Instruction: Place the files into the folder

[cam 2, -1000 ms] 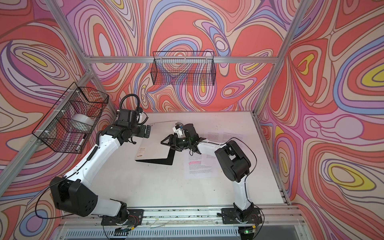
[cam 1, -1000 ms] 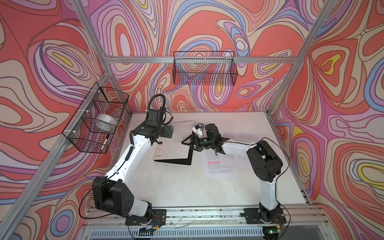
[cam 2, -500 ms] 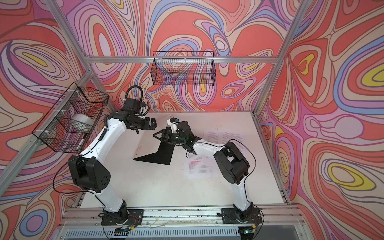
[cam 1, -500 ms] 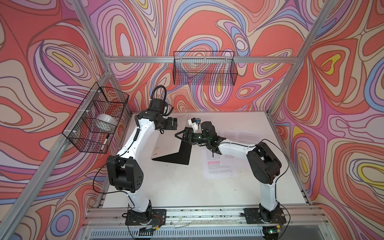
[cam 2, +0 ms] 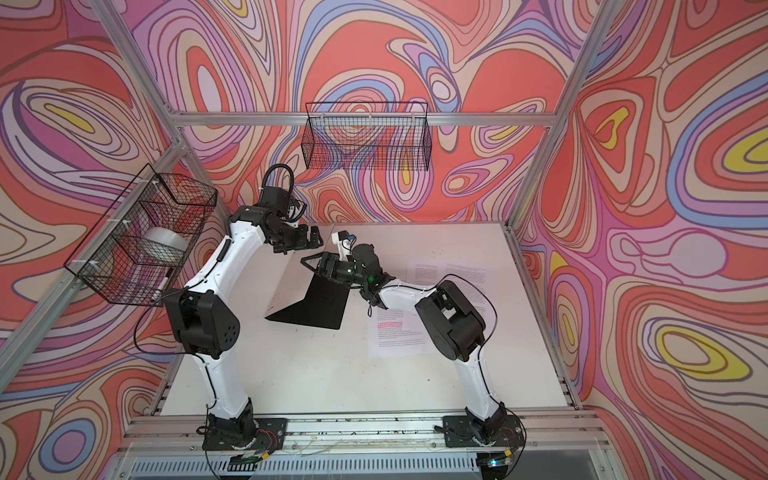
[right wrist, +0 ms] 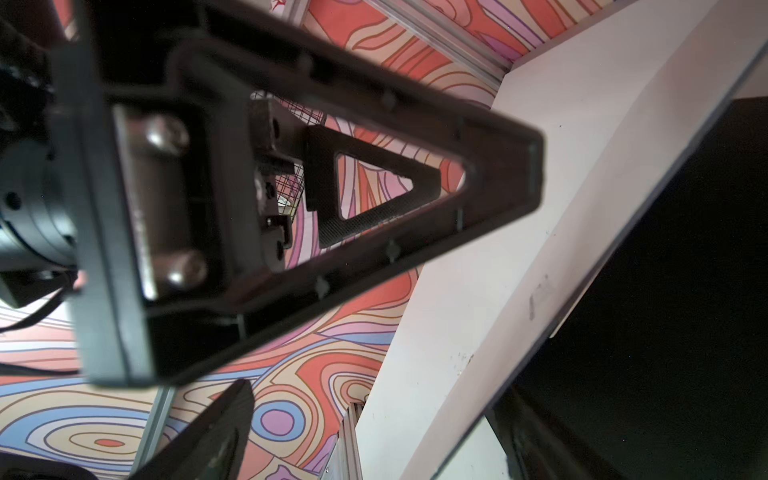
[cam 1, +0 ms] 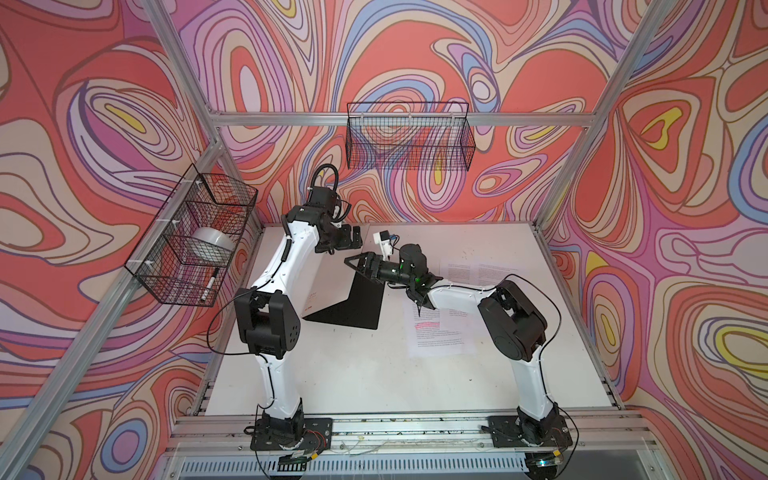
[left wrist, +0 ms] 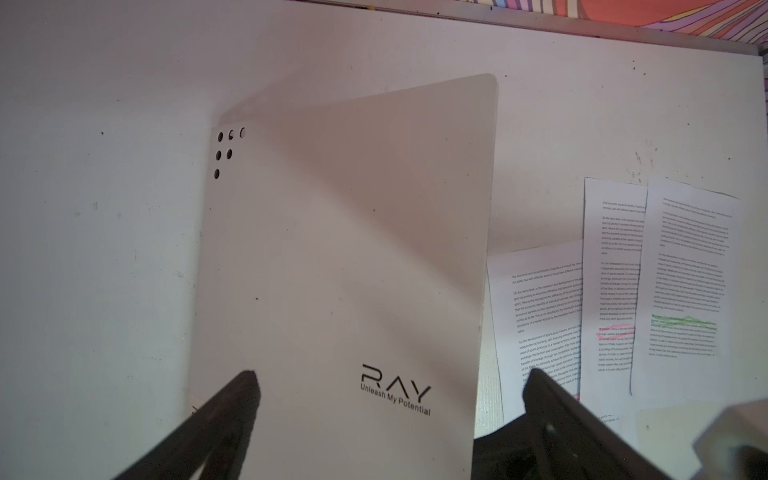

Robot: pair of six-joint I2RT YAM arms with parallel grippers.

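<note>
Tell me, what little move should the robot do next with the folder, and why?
Probably the right hand should tip the raised cover of the folder over to the left until it lies flat. The hand is open at the cover's top edge, the cover stands only half open, and the files lie loose to its right.

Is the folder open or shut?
Partly open: the folder shows its black inside in both top views, with its white cover lifted.

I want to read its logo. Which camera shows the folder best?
The left wrist view: the folder fills it, RAY logo sharp. Both top views show it small, partly open, white outside, black inside. The right wrist view catches only its white cover edge-on and its black inside.
</note>
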